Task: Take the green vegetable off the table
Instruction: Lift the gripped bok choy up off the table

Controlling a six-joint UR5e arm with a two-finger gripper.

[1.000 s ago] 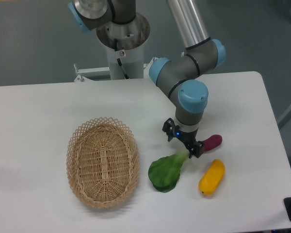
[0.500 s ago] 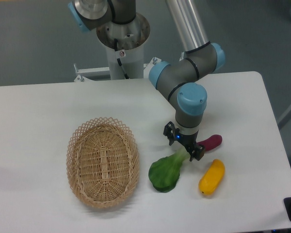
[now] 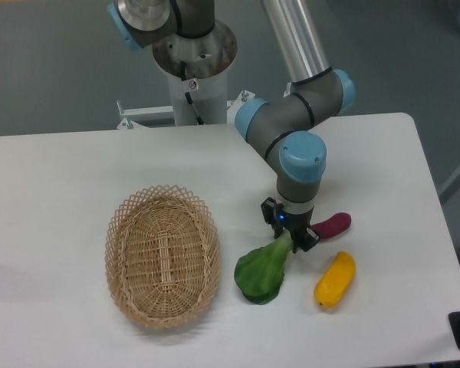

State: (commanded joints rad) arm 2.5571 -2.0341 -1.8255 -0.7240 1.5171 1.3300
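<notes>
The green vegetable [image 3: 264, 270] is a toy resembling bok choy: one broad, dark green, glossy leaf that narrows into a short, pale whitish-green stem. The leaf lies flat on the large white rectangular table [image 3: 61, 176] with rounded corners, pointing toward the front edge. The stem points up and to the right, toward the arm.

The black two-finger claw [image 3: 290, 239] stands vertically over the stem end. Its fingers sit narrow, one on each side of the pale stem and touching it. Whether the stem is firmly clamped cannot be told. The leaf is in contact with the table surface.

Item count on the table:
- One green vegetable, right of centre and near the front.
- One yellow oblong vegetable [image 3: 335, 280], just right of the green leaf and apart from it.
- One small purple sweet-potato shape [image 3: 333, 225], behind the yellow one and just right of the claw.
- One oval woven wicker basket [image 3: 162, 255], light tan, left of the green vegetable and near it but not touching.

Container status: the basket is the only container. Its woven floor is visible across the whole interior, and none of the three vegetables lies inside it.

The grey arm with light blue joint caps [image 3: 302, 152] descends from the upper centre to the claw.
</notes>
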